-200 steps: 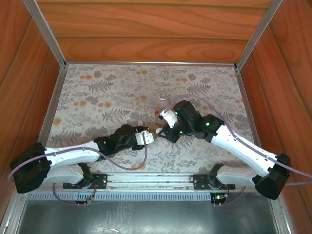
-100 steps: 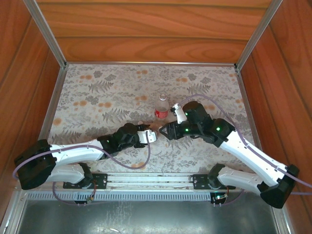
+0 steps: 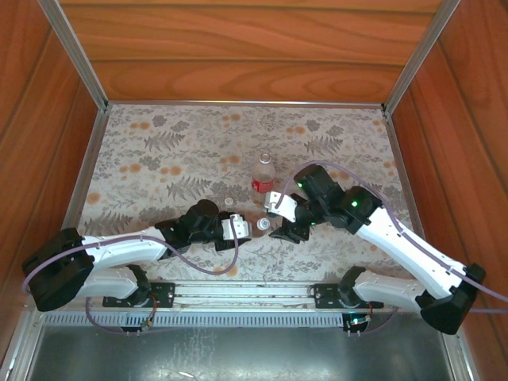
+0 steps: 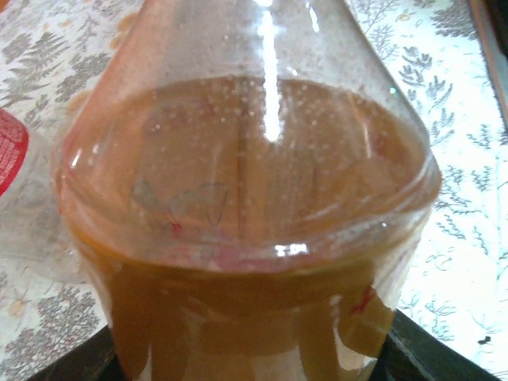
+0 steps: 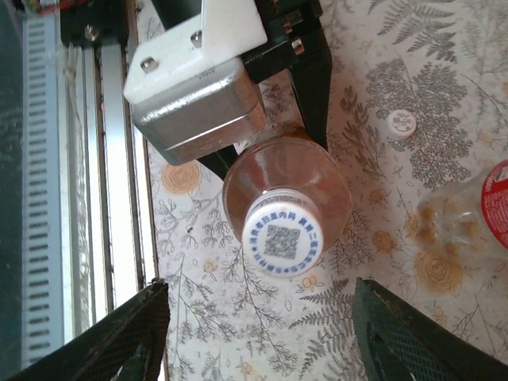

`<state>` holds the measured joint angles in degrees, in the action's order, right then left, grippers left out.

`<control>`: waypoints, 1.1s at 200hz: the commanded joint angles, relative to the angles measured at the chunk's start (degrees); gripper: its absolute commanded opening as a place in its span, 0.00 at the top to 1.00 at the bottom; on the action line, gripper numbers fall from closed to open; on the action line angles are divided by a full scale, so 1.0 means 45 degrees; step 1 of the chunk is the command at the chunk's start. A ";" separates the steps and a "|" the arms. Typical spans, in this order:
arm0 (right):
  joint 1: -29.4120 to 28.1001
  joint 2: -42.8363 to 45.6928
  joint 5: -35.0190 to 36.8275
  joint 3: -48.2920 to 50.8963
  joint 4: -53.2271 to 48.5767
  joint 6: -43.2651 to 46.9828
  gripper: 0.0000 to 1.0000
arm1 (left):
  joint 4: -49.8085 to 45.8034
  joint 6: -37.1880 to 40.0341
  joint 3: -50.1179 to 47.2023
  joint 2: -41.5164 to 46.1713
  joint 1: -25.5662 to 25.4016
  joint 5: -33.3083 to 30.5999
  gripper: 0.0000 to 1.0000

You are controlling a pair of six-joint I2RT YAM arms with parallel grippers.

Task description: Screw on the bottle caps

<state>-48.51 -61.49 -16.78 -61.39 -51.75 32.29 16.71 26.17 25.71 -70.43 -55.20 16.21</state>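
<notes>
The amber bottle (image 3: 255, 227) is held tilted near the front of the table with my left gripper (image 3: 240, 228) shut on its body; its brown body (image 4: 246, 238) presses close to the left wrist camera. In the right wrist view a white cap with a printed code (image 5: 284, 242) sits on its neck, and the left arm's black fingers (image 5: 316, 87) flank it. My right gripper (image 5: 262, 341) hangs open over that cap, touching nothing. The clear bottle with the red label (image 3: 263, 173) stands upright by itself. A loose white cap (image 3: 229, 202) lies on the cloth.
A floral cloth (image 3: 159, 159) covers the table. Wooden walls with metal corner posts (image 3: 75, 55) close in the left, back and right. A metal rail (image 3: 246, 295) runs along the near edge by the arm bases.
My right gripper has let go of the amber bottle's cap, opened, and moved up off it. The left gripper kept its hold and barely shifted.
</notes>
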 commanded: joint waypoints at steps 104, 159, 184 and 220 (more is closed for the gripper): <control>-0.0255 -0.1725 -0.1298 -0.0430 0.0226 0.1591 0.50 | -0.0064 -0.0328 0.0268 -0.0483 0.0150 0.1242 0.45; -0.0235 -0.2076 -0.1072 -0.0351 0.0444 0.1610 0.52 | -0.0061 -0.0284 0.0058 -0.0045 0.0157 0.1295 0.45; -0.0216 -0.2116 -0.0804 -0.0266 0.0408 0.1681 0.53 | -0.0061 -0.0270 0.0006 0.0012 0.0161 0.1282 0.45; -0.0196 -0.2212 -0.0994 -0.0460 0.0039 0.1787 0.62 | -0.0080 -0.0231 -0.0019 -0.0154 0.0190 0.1183 0.45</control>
<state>-49.17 -70.78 -20.51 -62.94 -50.15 38.13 16.69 25.15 25.74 -71.24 -55.05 20.49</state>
